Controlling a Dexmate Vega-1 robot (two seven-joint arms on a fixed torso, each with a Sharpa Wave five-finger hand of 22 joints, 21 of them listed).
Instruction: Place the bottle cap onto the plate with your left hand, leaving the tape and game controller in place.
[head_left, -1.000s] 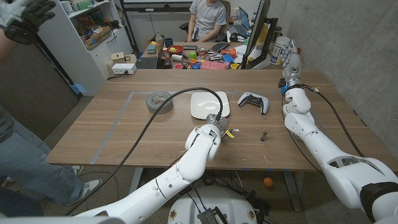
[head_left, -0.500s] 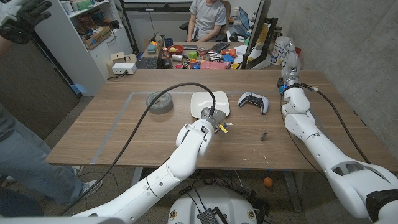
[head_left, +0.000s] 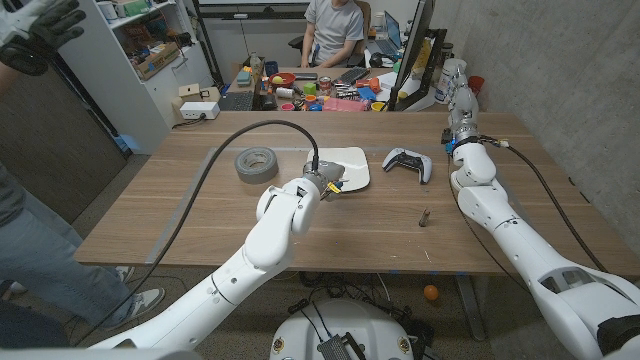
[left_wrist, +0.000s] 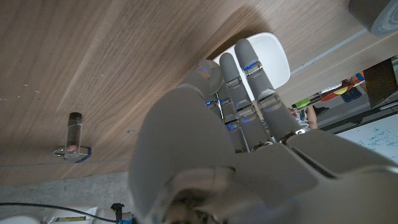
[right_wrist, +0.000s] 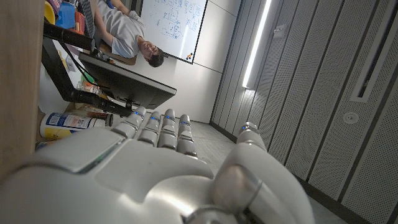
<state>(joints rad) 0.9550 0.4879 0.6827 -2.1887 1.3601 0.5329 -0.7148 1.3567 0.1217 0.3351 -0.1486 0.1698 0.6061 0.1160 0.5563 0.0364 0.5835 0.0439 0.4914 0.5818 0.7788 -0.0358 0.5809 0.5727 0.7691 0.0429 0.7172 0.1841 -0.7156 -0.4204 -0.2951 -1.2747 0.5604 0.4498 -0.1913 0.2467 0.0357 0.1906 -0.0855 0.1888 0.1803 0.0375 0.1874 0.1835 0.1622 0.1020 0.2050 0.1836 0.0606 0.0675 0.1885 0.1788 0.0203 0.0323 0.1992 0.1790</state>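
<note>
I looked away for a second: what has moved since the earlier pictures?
The left hand has travelled from the table's front middle, up and leftward, to the near edge of the white square plate. The grey tape roll and white game controller stayed put; the right hand shifted slightly.

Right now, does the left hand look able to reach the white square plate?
Probably yes. The left hand hovers at the near edge of the white square plate, with nothing between them. The grey roll of tape and the white game controller lie off to either side.
</note>
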